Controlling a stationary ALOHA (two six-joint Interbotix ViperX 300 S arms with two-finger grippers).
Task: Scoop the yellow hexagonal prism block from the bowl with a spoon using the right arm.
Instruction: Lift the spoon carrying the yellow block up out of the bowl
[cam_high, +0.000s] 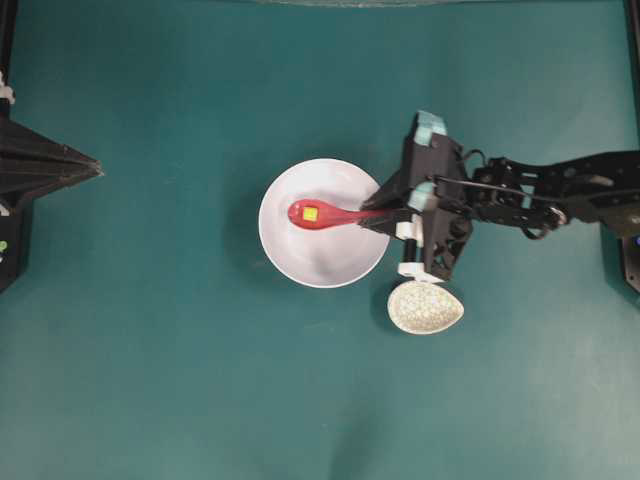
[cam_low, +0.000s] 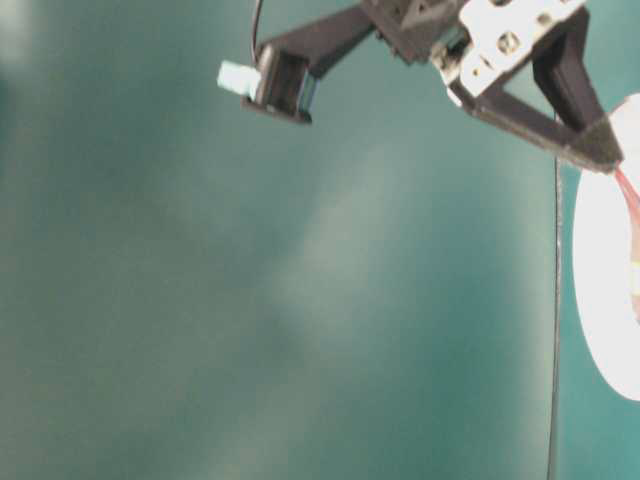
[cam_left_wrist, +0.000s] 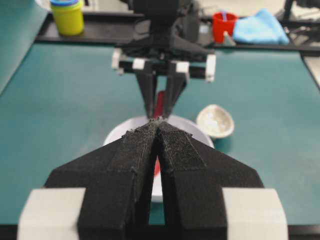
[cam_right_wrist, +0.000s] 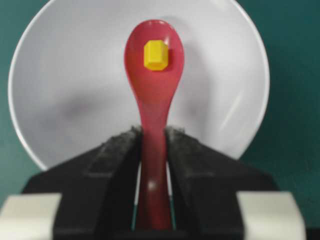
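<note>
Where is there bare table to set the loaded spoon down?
Bare teal table spreads left of the white bowl toward the left hand, and along the front. Crowded: the right hand, holding the spoon, sits at the bowl's right edge, behind the speckled spoon rest.
</note>
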